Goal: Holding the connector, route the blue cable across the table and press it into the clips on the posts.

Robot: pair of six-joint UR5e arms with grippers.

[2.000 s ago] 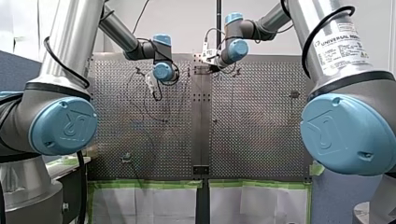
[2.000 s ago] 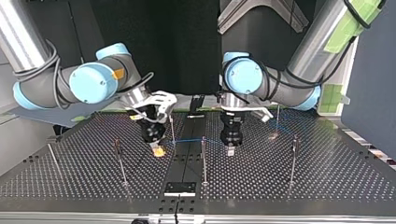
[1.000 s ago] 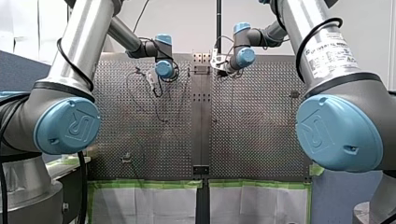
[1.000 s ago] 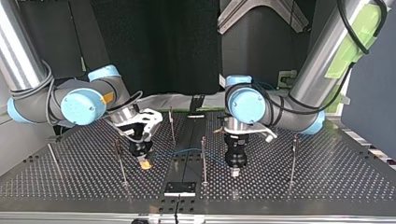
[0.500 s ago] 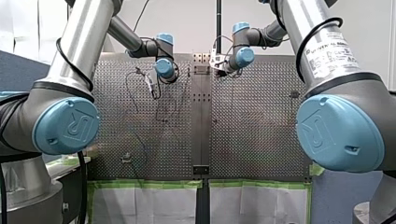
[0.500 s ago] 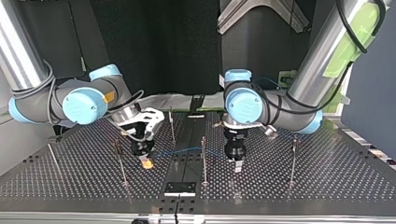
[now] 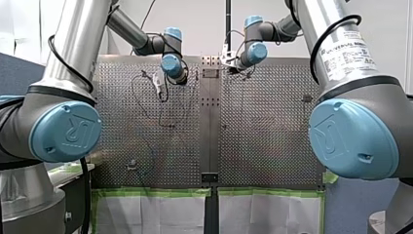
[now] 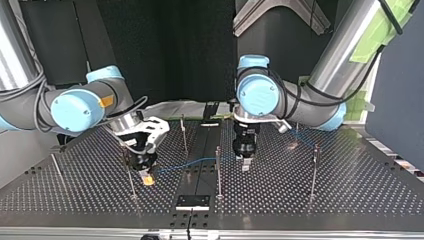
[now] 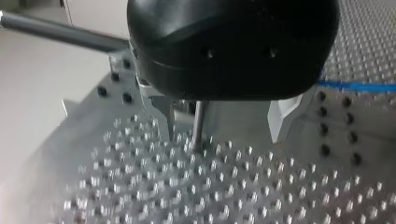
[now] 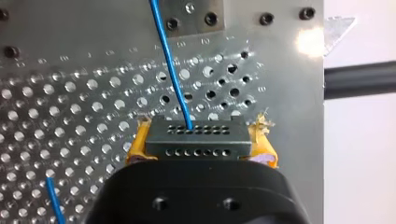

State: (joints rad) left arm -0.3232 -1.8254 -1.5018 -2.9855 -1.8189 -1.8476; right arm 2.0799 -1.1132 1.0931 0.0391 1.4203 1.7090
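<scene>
Nearest the right wrist lens, the grey connector (image 10: 196, 139) is clamped end to end by my right gripper (image 10: 198, 140), its yellow pads (image 10: 135, 147) shut against it. From the connector's face the blue cable (image 10: 170, 65) is led away over the perforated table (image 10: 70, 107).

In the top view that gripper is seen held low, just beside a post (image 8: 129, 172) close to the table's edge nearest that camera. The cable is carried from it past the middle post (image 8: 218, 170) to my left gripper (image 8: 245, 164), then on toward the far edge.

Routing is judged to be under way, and no clip can be confirmed as filled. The next move likely calls for the span to be drawn taut and lowered into a post's clip without the connector being twisted.

Only the left wrist view shows that gripper's fingers (image 9: 279, 123) spread apart, with a thin rod (image 9: 199, 122) between them. Whether the cable is caught there is hidden by the housing. In the front view the cable shows as a thin dark line curving over the left half of the table.
</scene>
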